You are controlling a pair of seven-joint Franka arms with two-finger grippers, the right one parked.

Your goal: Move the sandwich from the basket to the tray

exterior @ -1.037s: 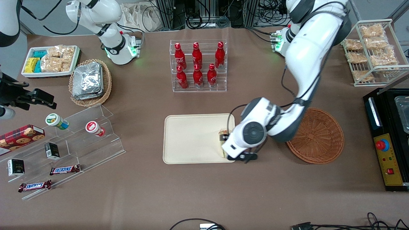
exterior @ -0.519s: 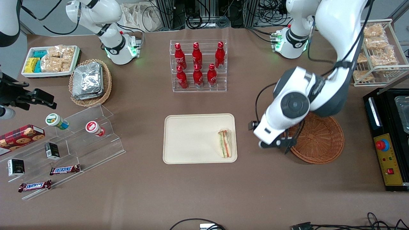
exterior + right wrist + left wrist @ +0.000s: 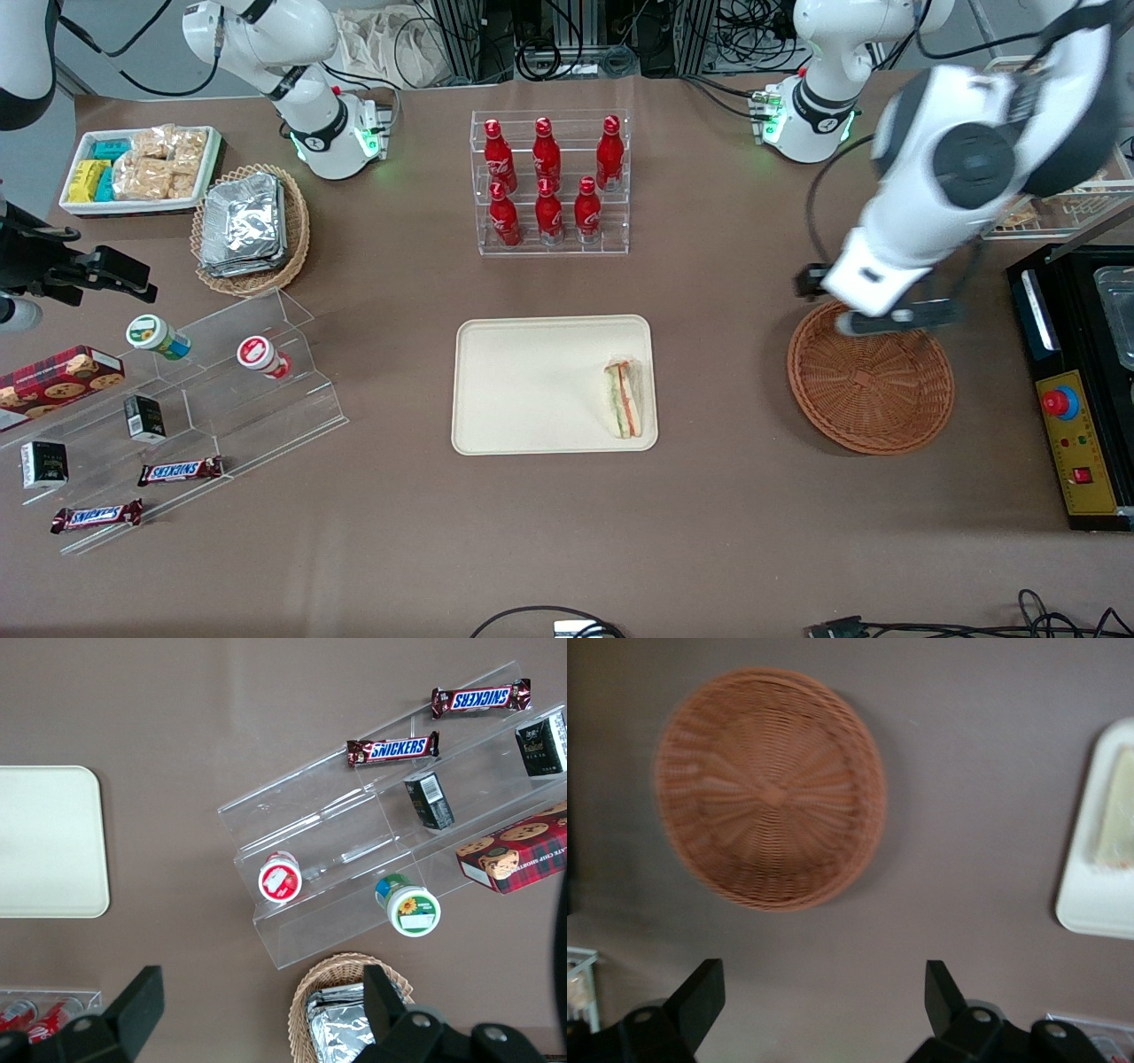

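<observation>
The sandwich [image 3: 623, 399], a clear-wrapped wedge with orange and green filling, lies on the cream tray [image 3: 532, 381] at the tray's edge nearest the basket. The reddish-brown wicker basket [image 3: 873, 381] holds nothing. My left gripper [image 3: 890, 319] hangs high above the basket's rim farthest from the front camera, open and empty. In the left wrist view the gripper [image 3: 822, 992] has its black fingers [image 3: 700, 992] wide apart over bare table, with the basket [image 3: 771, 788], the tray's corner [image 3: 1090, 904] and the sandwich [image 3: 1118, 811] in sight. The right wrist view shows part of the tray [image 3: 49, 842].
A clear rack of red bottles [image 3: 549, 182] stands farther from the camera than the tray. A wire rack of snack bags [image 3: 1028, 133] and a black control box [image 3: 1076, 381] lie at the working arm's end. An acrylic stand with snacks [image 3: 204, 390] lies toward the parked arm's end.
My gripper let go of the sandwich on the tray, lifted and swung away toward the working arm's end, ending above the basket's rim. The sandwich stays on the tray.
</observation>
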